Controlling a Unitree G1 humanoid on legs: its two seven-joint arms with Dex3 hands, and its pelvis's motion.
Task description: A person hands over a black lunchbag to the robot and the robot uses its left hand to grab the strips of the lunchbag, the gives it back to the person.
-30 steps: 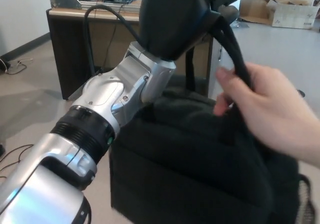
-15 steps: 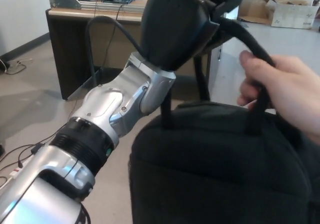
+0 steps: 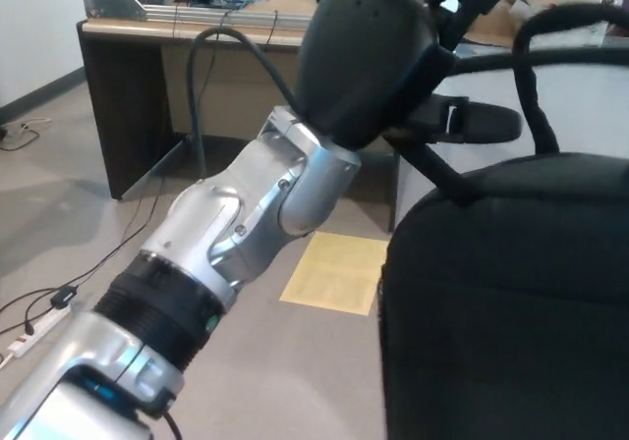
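The black lunchbag [image 3: 511, 302] fills the lower right of the head view, close to the camera. Its two straps [image 3: 532, 77] rise from the top of the bag toward the upper middle. My left hand [image 3: 378, 57], black on a silver forearm [image 3: 231, 224], reaches up from the lower left and is open at the straps where they meet near the top. One thick finger [image 3: 482, 121] sticks out to the right under the upper strap. No person's hand shows. My right hand is out of the picture.
A dark wooden desk [image 3: 138, 77] with a metal frame and cables on top stands behind my arm. A yellow sheet [image 3: 339, 273] lies on the grey floor below the hand. Loose cables [image 3: 39, 307] trail over the floor at the left.
The person's hand that held the strap has left the picture. The bag now sits further right and higher, and my left hand has opened. The view has shifted slightly.
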